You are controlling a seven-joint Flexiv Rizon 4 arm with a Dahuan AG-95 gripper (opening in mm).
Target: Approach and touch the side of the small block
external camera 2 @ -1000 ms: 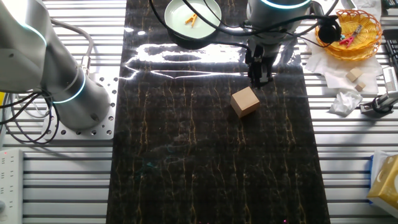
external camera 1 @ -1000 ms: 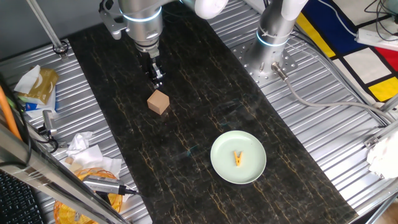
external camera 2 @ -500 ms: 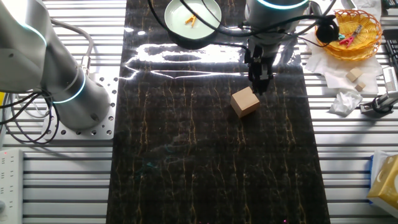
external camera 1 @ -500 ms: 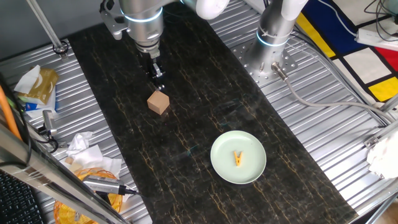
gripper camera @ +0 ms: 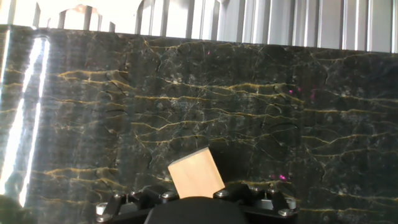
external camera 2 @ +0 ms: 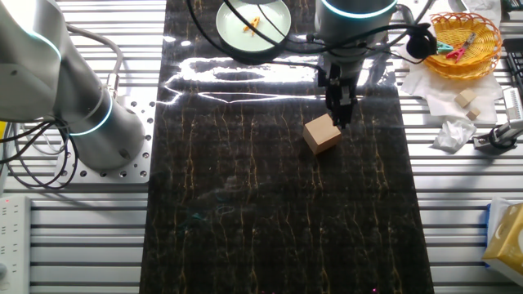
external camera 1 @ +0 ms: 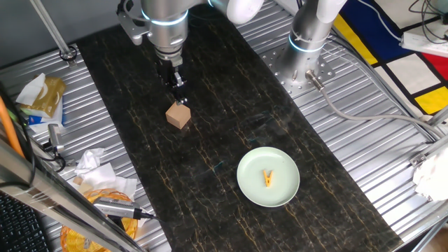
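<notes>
Small light-brown wooden cube (external camera 1: 179,115) sits on the black marble-pattern mat (external camera 1: 231,133), left of centre in one fixed view, right of centre in the other (external camera 2: 323,134). It's a cube, so no long axis. Yawed relative to the mat: its edges run diagonal to the mat's sides, and in the hand view (gripper camera: 196,173) one corner points toward the top of the frame. Flat on the mat, not tipped.

Silver arm comes in from the top of the frame, wrist near vertical, black two-finger gripper (external camera 1: 180,93) pointing straight down. Tip looks right at the cube's upper edge in both fixed views (external camera 2: 342,113), but it's still well above the cube. Fingers look close together, narrow gap, nothing between them. Hand view shows only the dark gripper body at the bottom edge, cube showing just past it.

Pale green round plate (external camera 1: 268,176) with a tiny yellow clothespin-like piece (external camera 1: 268,179) on it sits well apart from the cube, lower right in that view.
</notes>
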